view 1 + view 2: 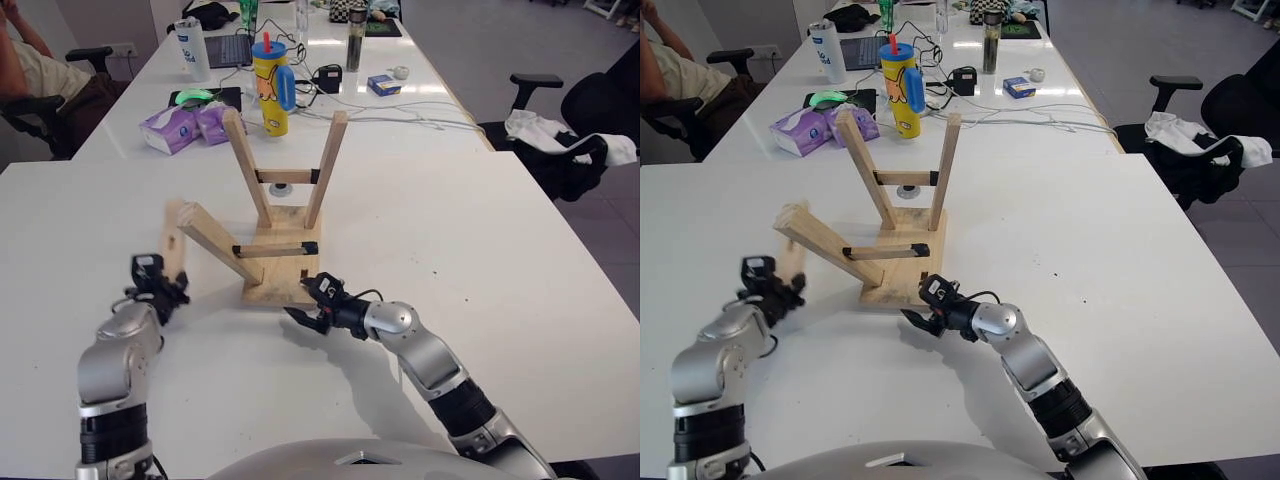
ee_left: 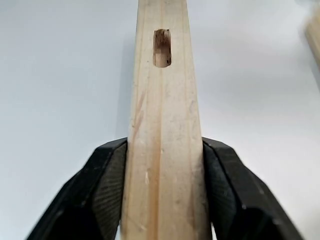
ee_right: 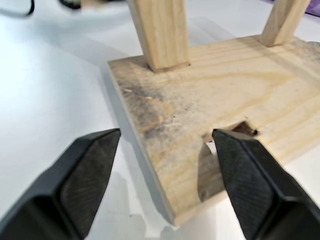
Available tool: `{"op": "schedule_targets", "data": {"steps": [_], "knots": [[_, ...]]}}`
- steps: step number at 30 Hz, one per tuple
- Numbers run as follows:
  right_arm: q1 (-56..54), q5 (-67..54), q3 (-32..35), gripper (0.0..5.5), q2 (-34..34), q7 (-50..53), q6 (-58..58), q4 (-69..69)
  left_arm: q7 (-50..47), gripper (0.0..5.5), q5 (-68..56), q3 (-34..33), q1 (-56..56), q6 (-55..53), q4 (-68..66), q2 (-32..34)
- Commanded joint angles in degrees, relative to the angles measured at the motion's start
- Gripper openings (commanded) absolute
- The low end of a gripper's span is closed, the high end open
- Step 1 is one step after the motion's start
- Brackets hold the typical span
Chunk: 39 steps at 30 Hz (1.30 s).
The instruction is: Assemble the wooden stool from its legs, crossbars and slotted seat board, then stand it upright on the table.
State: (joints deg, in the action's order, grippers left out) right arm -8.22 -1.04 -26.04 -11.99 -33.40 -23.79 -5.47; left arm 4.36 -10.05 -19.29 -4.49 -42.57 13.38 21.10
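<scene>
Pine stool, part-built, standing inverted on the white table. Seat board: one, lying flat, underside up. Legs: four. The far-left leg and far-right leg stand in the board, the leaning leg sits at the near left, and the loose leg is clamped in the left gripper, just left of the board, its long axis running straight out from the fingers. Crossbars: two seen, the far crossbar and the near crossbar, the latter's right end free. Empty slot: one, at the near-right corner, beside the right gripper, which gapes wide and holds nothing. Judgement: the loose leg must cross rightward to that slot, and the right arm is nearer it.
</scene>
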Motion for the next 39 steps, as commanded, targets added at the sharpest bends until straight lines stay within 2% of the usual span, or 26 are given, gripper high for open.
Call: {"op": "schedule_targets", "data": {"steps": [1,6,9,12,15,22,27,30,33,39], "knots": [[2.1,-1.2,3.4,3.42,-0.3,1.6,0.5,-0.4,5.3,2.05,-3.0,-3.6,-9.4,10.5,-3.3,4.5],[5.7,-4.9,7.2,3.42,-2.2,0.4,-1.4,-5.7,13.7,2.05,-12.7,-8.6,-20.8,13.7,-1.8,10.7],[8.4,-7.7,10.9,3.42,-5.3,-1.1,-3.2,-9.0,20.7,2.05,-21.1,-6.3,-27.6,8.2,2.2,14.7],[8.6,-15.7,16.7,3.42,-6.2,-3.8,-7.8,-11.8,22.6,2.05,-34.5,-4.2,-33.1,-0.8,7.8,13.8],[6.4,-21.8,22.4,3.42,-8.8,-5.9,-13.2,-12.2,19.2,2.05,-48.4,-1.3,-34.6,-7.7,13.7,9.9],[0.9,-49.0,37.0,3.42,-17.2,-13.9,-31.7,-18.7,15.2,2.05,-57.9,9.6,-22.8,-11.6,21.5,3.0],[-2.1,-77.0,48.0,4.12,-23.0,-14.3,-42.4,-14.8,18.8,2.05,-61.9,14.3,-12.9,-12.5,23.6,3.1],[-3.7,-87.4,49.9,4.61,-24.2,-10.8,-42.6,-11.6,20.9,2.05,-64.7,14.7,-10.2,-13.2,23.2,4.3],[-4.8,-97.5,50.1,4.63,-25.0,-5.9,-40.9,-8.1,23.5,2.05,-63.4,16.1,-8.2,-13.2,22.0,6.0],[-5.2,-105.0,48.6,4.63,-26.9,0.0,-38.9,-7.4,27.8,2.05,-65.7,18.0,-4.4,-14.4,21.9,8.8]]}}
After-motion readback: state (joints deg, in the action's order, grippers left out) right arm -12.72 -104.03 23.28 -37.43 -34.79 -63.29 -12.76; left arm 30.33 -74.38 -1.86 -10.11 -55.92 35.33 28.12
